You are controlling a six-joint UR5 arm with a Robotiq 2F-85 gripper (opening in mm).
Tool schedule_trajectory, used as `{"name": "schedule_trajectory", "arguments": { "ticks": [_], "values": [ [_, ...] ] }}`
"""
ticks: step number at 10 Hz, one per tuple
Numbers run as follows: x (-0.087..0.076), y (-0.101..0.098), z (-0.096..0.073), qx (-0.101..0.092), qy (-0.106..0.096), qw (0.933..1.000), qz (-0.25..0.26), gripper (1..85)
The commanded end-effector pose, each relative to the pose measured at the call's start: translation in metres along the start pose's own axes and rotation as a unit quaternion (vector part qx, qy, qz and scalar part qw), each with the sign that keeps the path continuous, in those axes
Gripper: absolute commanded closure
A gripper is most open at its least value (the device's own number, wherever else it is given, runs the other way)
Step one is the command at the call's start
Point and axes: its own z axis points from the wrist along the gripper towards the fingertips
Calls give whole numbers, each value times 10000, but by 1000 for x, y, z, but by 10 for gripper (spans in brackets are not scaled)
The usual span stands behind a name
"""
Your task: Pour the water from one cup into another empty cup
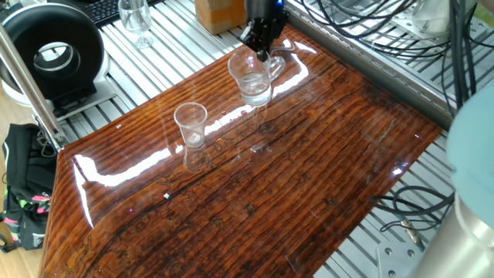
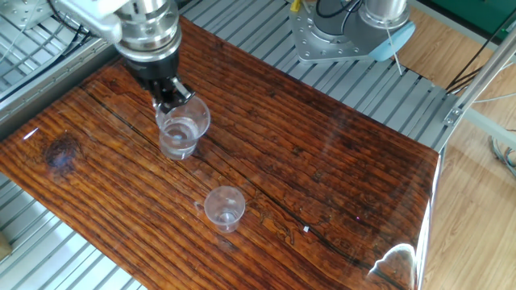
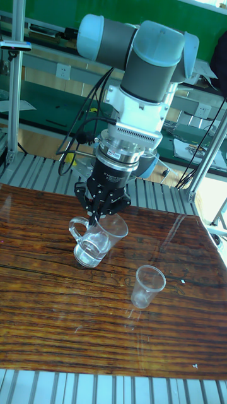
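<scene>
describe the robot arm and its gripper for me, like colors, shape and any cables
The arm is built of thick grey tubular segments with pale blue caps at the joints. Below the wrist sits a silver ribbed metal collar, then a black gripper body carrying a small white label and ending in two thin black fingers. Black cables loop from the wrist area off to the side.

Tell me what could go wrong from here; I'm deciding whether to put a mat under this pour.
The end effector pinches only the rim of the glass mug, so the mug could slip or swing when tipped. The mug is already tilted with water inside, so a jerk may spill some onto the table. The small cup is narrow and looks light; the stream may miss it or a bump may topple it.
</scene>
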Motion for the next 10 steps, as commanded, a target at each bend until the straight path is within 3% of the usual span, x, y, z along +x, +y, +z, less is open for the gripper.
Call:
{"name": "schedule_trajectory", "arguments": {
  "ticks": [1, 6, 9, 10],
  "values": [
    [-14, -7, 2, 49, -27, 10000, -64, 840],
    [-8, -14, 1, 21, 56, 9999, -86, 840],
    [-8, -26, 1, 249, 70, 9982, -548, 840],
    [-9, -35, 1, 427, 65, 9967, -681, 840]
  ]
}}
